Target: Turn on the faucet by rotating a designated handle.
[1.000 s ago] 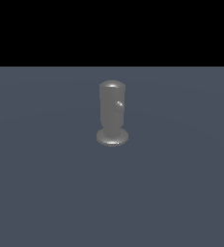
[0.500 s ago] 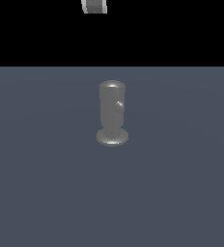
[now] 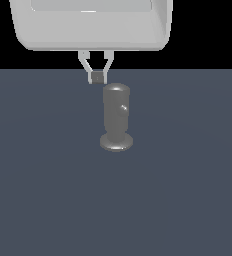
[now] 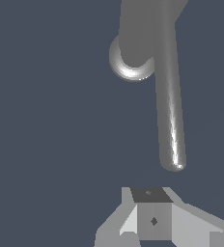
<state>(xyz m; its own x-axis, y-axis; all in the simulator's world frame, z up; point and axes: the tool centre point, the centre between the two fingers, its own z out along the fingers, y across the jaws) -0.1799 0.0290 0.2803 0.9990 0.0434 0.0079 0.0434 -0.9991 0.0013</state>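
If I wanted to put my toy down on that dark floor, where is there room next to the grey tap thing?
The dark blue-grey floor is bare on both sides of the dull grey metal faucet and across the whole stretch nearer the exterior camera. It is crowded only at the faucet's top, where the grey gripper hangs with fingers together, and along the thin grey handle rod in the wrist view.

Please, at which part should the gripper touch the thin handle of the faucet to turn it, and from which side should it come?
Probably near the handle's rounded free end, far from the faucet body, where a sideways push gives most leverage. The rod is thin and straight, so the gripper, whose fingers look closed together, could descend beside the tip and push across its length.
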